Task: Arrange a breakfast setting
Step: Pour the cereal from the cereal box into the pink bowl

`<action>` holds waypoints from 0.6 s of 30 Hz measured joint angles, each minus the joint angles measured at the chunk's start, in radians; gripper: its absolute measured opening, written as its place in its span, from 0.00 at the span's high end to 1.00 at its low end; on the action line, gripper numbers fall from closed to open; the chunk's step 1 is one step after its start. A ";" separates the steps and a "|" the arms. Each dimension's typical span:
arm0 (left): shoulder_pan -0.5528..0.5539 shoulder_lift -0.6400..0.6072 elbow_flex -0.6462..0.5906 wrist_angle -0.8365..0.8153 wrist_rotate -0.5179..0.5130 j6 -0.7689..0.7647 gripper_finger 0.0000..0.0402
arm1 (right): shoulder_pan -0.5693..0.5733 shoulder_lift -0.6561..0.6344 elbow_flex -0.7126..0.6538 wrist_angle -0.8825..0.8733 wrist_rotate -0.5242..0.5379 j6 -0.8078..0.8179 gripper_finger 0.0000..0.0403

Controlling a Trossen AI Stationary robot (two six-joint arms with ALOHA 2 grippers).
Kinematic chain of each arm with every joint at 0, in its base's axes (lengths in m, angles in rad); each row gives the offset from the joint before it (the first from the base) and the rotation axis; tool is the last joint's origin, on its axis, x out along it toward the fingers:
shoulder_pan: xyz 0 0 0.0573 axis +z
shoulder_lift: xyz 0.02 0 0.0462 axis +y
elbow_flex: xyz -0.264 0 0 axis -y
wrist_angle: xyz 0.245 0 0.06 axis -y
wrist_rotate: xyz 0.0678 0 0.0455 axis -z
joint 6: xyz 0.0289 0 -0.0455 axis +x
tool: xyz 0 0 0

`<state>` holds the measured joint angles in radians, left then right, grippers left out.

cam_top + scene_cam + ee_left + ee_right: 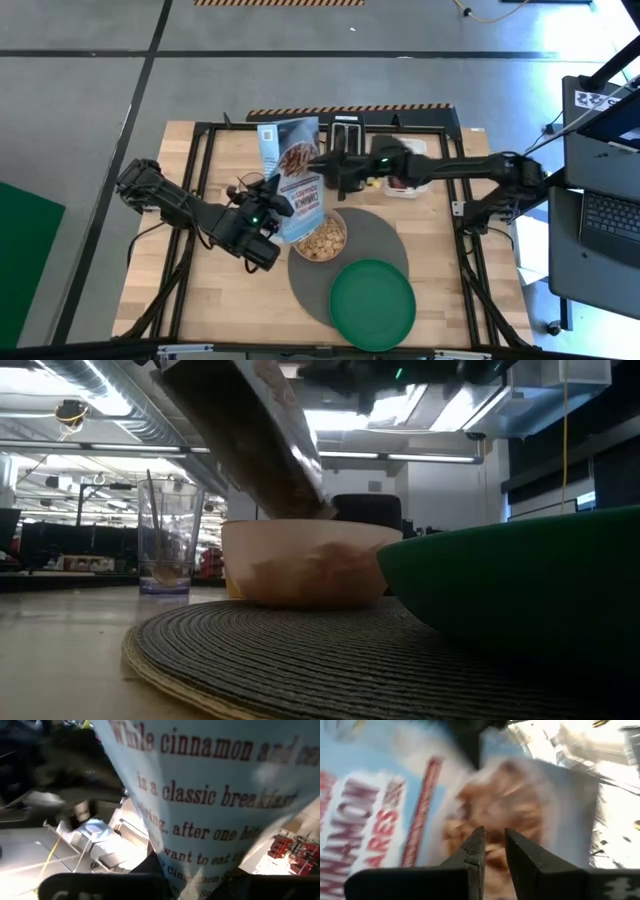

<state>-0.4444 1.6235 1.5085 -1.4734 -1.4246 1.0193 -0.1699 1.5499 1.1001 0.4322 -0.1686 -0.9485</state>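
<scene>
A light blue cereal box (292,180) hangs tilted between my two grippers, its low end (312,510) over a pinkish bowl (321,238) holding cereal pieces. The bowl stands on a round grey placemat (385,235), beside a green plate (372,303) that lies on the mat's near part. My left gripper (272,212) is shut on the box from the table's left. My right gripper (325,163) reaches in level from the right to the box's raised end, its fingers (476,845) almost together. A clear glass (168,540) with a thin utensil in it stands left of the bowl. My left gripper holds the cereal box on its lower half, by the printed back face (200,835), coming roughly level from the table's left. The fingers themselves show at the box's left edge. The box is clear of the table and slants down toward the bowl. My right gripper meets the box at its right long edge near the raised end (318,160), coming level from the table's right. Its two fingers stand close together in front of the box's pictured front (495,810). The exact spot of contact is hidden by the fingers.
A black toaster (348,133) stands at the table's far edge behind the box. A white tray (405,187) lies under my right arm. Bare wooden table (220,290) lies at the near left and along the right edge.
</scene>
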 joint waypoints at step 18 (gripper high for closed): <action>0.024 0.027 0.047 0.066 0.065 0.073 0.94 | -0.001 -0.287 -0.176 -0.234 -0.027 0.061 0.85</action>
<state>-0.4205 1.6509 1.5559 -1.4070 -1.3597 1.0922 -0.1707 1.2629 0.9237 0.1980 -0.1953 -0.8877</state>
